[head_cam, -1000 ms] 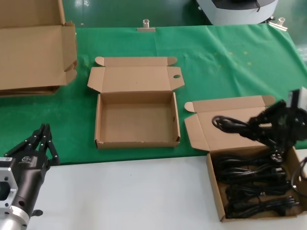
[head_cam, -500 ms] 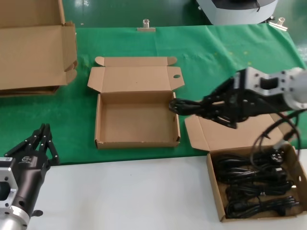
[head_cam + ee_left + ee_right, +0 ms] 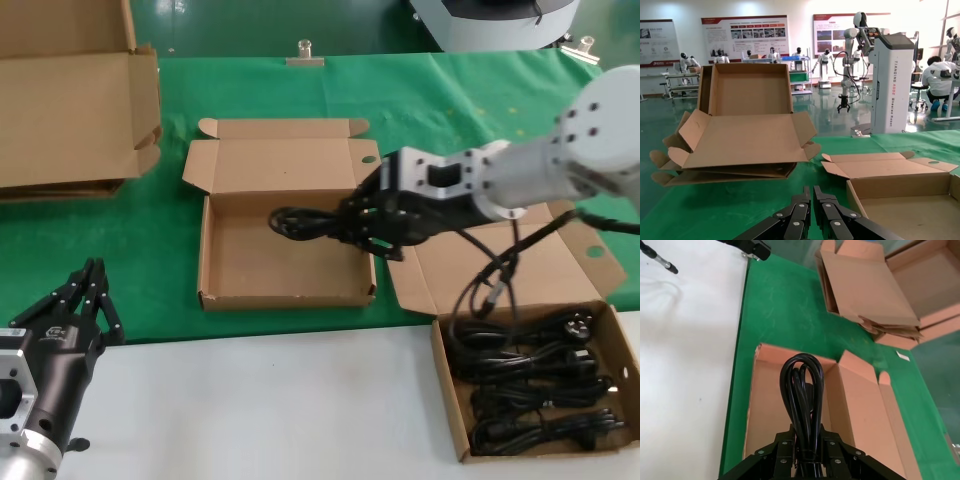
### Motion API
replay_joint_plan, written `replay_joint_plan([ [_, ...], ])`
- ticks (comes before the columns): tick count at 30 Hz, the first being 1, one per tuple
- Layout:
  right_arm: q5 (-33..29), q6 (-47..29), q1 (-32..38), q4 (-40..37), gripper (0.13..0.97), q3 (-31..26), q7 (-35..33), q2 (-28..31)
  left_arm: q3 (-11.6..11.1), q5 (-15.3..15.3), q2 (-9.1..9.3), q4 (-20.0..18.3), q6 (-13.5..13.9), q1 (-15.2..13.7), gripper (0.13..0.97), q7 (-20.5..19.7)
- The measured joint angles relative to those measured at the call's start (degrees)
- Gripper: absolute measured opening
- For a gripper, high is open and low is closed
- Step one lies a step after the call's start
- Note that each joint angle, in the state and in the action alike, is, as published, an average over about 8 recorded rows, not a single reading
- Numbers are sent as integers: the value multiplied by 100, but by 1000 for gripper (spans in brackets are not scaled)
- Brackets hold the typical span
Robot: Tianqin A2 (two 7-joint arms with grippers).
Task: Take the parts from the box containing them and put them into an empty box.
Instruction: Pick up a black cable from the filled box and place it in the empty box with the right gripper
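Right gripper [image 3: 368,222] is clenching a coiled black power cord bundle [image 3: 310,224], holding it over the empty shallow brown cardboard mailer box [image 3: 285,292], its loop end forward. The cord looks light, floppy and rubbery; gripping mid-coil is keeping the loops together. The source brown cardboard mailer box [image 3: 450,400] is holding several more black cord bundles [image 3: 535,385]. Left gripper [image 3: 85,300] is waiting with fingers closed together, well apart.

Cord held over the empty box

My right gripper [image 3: 368,226] clamps a coiled cord [image 3: 310,226] above the empty box [image 3: 285,290]; my left gripper [image 3: 85,300] waits near the table's edge.
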Motion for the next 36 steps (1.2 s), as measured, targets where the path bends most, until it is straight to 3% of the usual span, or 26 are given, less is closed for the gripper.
replay_joint_plan([
  [9, 291, 675, 516, -1826, 226, -155, -997, -1056, 0, 0, 0, 0, 0, 0, 172, 0],
  [14, 1222, 1241, 713, -2476, 226, -1006, -1397, -1389, 0, 0, 0, 0, 0, 0, 172, 0],
  [19, 2303, 1842, 762, -2626, 226, -2162, -1488, -1498, 0, 0, 0, 0, 0, 0, 172, 0],
  [23, 2810, 2237, 716, -2588, 226, -2774, -1465, -1523, 0, 0, 0, 0, 0, 0, 172, 0],
  [36, 3058, 2768, 451, -2440, 226, -3185, -1467, -1537, 0, 0, 0, 0, 0, 0, 172, 0],
])
